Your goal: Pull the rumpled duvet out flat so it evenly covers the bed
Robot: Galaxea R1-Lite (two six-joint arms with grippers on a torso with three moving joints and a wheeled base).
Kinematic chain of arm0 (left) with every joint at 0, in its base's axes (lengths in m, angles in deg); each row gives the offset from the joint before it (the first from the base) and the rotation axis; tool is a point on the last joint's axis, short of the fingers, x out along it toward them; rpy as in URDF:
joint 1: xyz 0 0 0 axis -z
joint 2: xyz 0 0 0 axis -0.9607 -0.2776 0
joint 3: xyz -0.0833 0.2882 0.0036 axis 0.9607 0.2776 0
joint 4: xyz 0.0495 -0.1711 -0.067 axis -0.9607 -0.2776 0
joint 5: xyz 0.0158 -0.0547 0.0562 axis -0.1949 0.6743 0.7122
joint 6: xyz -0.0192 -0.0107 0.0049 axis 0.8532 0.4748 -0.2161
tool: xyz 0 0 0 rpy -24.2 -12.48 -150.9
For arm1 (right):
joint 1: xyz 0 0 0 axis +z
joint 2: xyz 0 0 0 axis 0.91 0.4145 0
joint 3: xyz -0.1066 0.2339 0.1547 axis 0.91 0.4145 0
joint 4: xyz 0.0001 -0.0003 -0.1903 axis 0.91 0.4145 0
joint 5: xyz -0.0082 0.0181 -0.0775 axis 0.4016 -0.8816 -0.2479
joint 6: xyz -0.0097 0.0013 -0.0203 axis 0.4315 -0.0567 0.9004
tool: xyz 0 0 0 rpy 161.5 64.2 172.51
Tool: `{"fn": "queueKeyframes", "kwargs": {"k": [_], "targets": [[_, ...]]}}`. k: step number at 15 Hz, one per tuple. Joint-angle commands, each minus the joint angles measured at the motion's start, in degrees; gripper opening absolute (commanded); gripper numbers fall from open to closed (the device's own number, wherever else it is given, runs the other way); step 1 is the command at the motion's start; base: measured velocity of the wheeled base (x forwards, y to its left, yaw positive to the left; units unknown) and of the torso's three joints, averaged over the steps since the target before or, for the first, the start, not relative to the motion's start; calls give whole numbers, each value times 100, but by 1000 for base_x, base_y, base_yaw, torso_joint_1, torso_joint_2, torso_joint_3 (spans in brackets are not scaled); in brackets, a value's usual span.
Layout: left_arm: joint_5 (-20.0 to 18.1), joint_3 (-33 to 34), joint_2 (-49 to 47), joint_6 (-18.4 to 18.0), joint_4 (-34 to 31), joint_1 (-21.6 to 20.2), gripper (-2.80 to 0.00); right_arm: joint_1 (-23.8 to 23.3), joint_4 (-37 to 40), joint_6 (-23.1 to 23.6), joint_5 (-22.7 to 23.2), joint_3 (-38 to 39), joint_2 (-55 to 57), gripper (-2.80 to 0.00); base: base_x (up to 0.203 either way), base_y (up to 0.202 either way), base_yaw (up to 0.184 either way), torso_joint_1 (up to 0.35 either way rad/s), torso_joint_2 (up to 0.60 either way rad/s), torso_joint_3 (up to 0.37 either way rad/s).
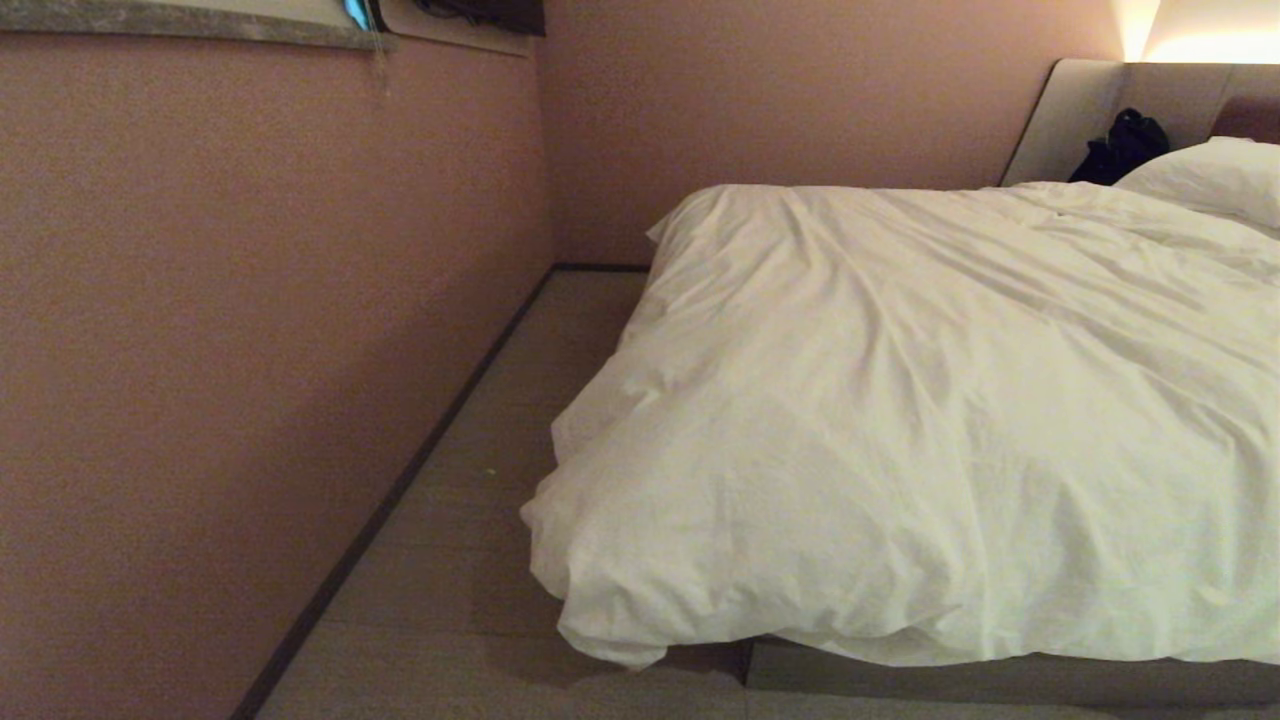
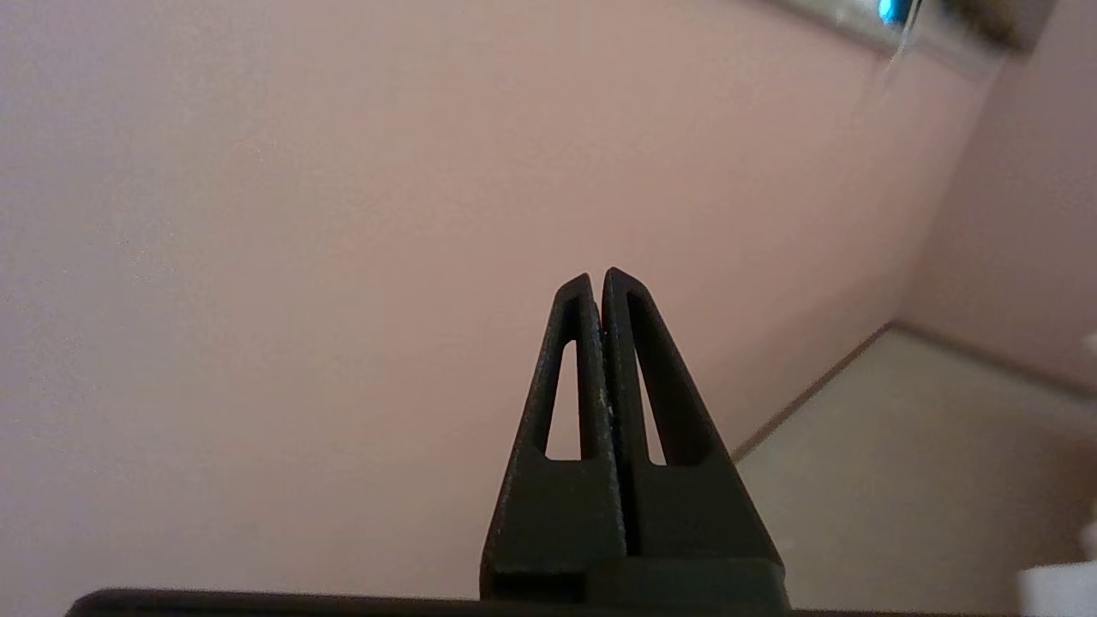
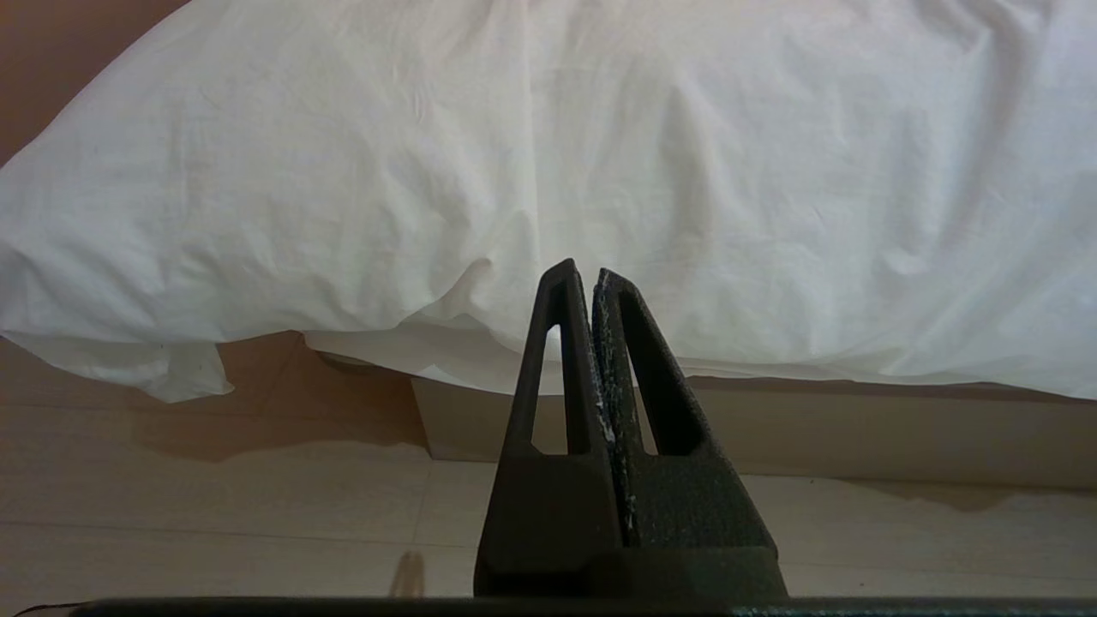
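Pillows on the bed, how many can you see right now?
1. A white pillow lies at the head of the bed, just past the duvet's far edge, beside a dark bag. The frame cuts it off, so more may be hidden.

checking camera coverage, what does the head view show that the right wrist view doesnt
Only the head view shows the pillow, the padded headboard, a dark item leaning against it, and the duvet's full top surface. Neither arm appears there.

Only the right wrist view shows the right gripper, shut and empty, hanging short of the bed's foot end.

Both show the duvet drooping over the bed's corner, the platform base, and the floor.
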State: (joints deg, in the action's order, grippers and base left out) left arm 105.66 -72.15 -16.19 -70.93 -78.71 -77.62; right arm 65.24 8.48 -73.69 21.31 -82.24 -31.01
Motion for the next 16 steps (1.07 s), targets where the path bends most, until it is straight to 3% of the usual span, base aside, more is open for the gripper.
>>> {"fn": "queueKeyframes", "kwargs": {"k": [1,3,6,8,15,16], "targets": [[-30,51,52,247,-53,-4,-280,0,0,1,0,0,-2,-280,0,0,0,0,0,0],[-335,186,41,260,-63,8,-280,0,0,1,0,0,-2,-280,0,0,0,0,0,0],[-487,354,114,269,-153,138,-280,0,0,1,0,0,-2,-280,0,0,0,0,0,0],[-850,493,468,277,-517,283,-280,0,0,1,0,0,-2,-280,0,0,0,0,0,0],[-3155,706,1686,621,-2539,339,-280,0,0,1,0,0,-2,-280,0,0,0,0,0,0],[-3196,860,1687,719,-2573,339,-280,0,0,1,0,0,-2,-280,0,0,0,0,0,0]]}}
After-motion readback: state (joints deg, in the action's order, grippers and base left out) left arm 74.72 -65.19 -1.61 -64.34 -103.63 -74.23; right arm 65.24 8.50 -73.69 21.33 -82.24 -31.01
